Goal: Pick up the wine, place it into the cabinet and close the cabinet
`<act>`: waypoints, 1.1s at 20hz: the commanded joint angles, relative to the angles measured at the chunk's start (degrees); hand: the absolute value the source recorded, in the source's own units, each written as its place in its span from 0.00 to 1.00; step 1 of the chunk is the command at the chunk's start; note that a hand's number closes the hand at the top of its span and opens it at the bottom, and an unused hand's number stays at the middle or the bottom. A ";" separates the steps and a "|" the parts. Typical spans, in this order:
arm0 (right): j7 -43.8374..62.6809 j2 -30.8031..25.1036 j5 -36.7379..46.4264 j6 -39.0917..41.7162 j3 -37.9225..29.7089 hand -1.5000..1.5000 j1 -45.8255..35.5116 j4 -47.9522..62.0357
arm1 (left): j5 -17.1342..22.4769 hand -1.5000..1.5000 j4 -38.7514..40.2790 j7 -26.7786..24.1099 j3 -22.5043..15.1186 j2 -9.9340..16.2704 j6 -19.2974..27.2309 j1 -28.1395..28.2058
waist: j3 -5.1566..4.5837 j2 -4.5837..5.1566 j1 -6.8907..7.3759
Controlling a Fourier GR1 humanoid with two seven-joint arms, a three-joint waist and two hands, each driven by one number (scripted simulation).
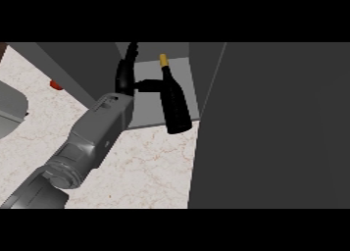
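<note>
Left hand (127, 73) curling round wine (174, 100) at 12 o'clock, bottle base crossing cabinet (152, 120) floor lip. Judging: keep pushing bottle deeper, upright, before releasing. Door (279, 122) standing open at 3 o'clock. Right hand unseen.

wine bottle (175, 105): black, yellow-gold cap at far end
left hand (127, 73): black
forearm (98, 130): light grey
counter (145, 169): white marble, faint reddish-brown veins
cabinet (279, 122): dark grey, paler grey shelf inside
small object at far left (56, 85): red-orange
large rounded object at far left: grey
</note>
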 commanded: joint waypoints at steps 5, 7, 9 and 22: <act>2.84 -1.64 1.31 -2.12 -0.92 0.00 -2.02 -0.40 | 3.16 0.00 -6.29 -7.29 3.91 2.79 -16.52 -1.16 | 0.58 -2.33 4.39; 3.36 -2.32 -0.05 -2.03 -2.56 0.00 -0.64 -2.67 | 4.39 0.00 -7.21 -9.43 5.28 2.95 -21.47 1.10 | 0.66 -2.65 4.96; 5.32 -2.14 0.72 -3.85 -2.65 0.00 0.85 -4.96 | 4.49 0.00 -7.65 -7.45 5.61 1.05 -22.00 -0.24 | 0.73 -3.10 5.61; 6.16 -4.11 2.22 -5.07 -1.15 0.00 1.85 -4.54 | 1.33 0.00 -29.21 2.17 -0.59 -4.36 -15.29 6.84 | 0.81 -4.24 8.58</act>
